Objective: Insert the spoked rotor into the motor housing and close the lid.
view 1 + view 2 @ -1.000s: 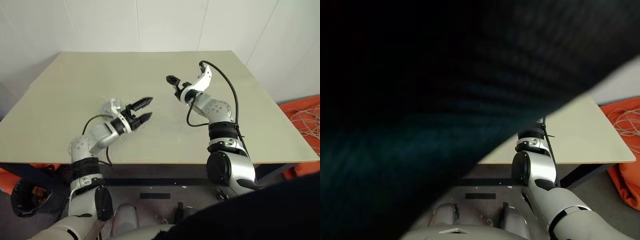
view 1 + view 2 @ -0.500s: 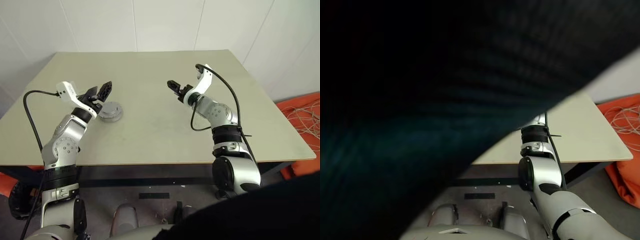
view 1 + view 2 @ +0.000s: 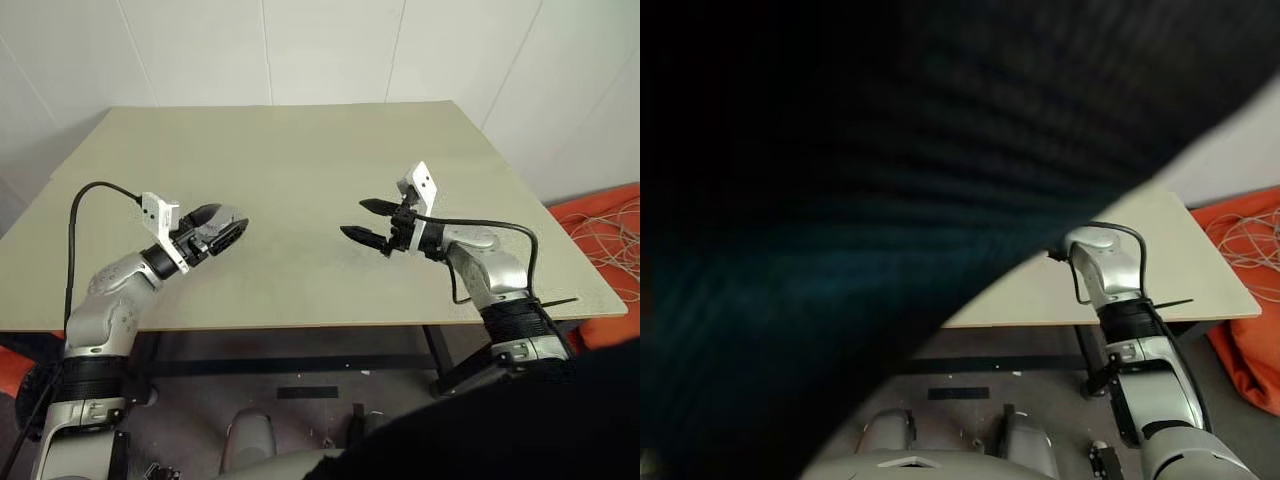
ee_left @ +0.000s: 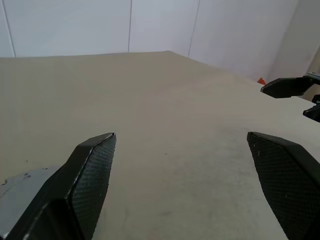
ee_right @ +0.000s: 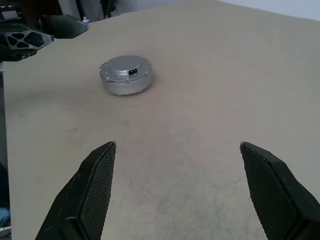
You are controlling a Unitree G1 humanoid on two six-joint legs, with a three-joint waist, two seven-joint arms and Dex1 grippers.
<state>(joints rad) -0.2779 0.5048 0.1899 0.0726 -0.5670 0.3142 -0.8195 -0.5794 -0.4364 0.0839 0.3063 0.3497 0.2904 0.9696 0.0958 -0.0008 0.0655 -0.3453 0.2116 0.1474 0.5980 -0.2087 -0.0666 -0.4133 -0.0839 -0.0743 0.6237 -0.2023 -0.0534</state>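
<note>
Left eye view: beige table (image 3: 300, 150) against white wall panels; orange cloth with pale cords (image 3: 605, 235) on the floor past its right edge. Left gripper (image 3: 222, 230) hangs over the table near the front-left edge, roughly level, aimed rightward, and hides what lies under it. Right gripper (image 3: 365, 220) is over the front-right part, aimed leftward, fingers spread wide.

Right eye view: a dark, blurred mass close to the lens blocks most of the scene; the table's front-right corner (image 3: 1240, 300) is visible.

Left wrist view: own fingers (image 4: 90, 170) set wide apart over bare tabletop; a grey metal edge sits beside one finger, too cut off to identify.

Right wrist view: own fingers (image 5: 97, 180) wide, nothing between them. The motor housing (image 5: 125, 75) lies flat on the table ahead, the lid (image 5: 125, 66) closed on top, axis upright, small dark rectangle at centre. No legible writing. The left gripper is just beyond it.
</note>
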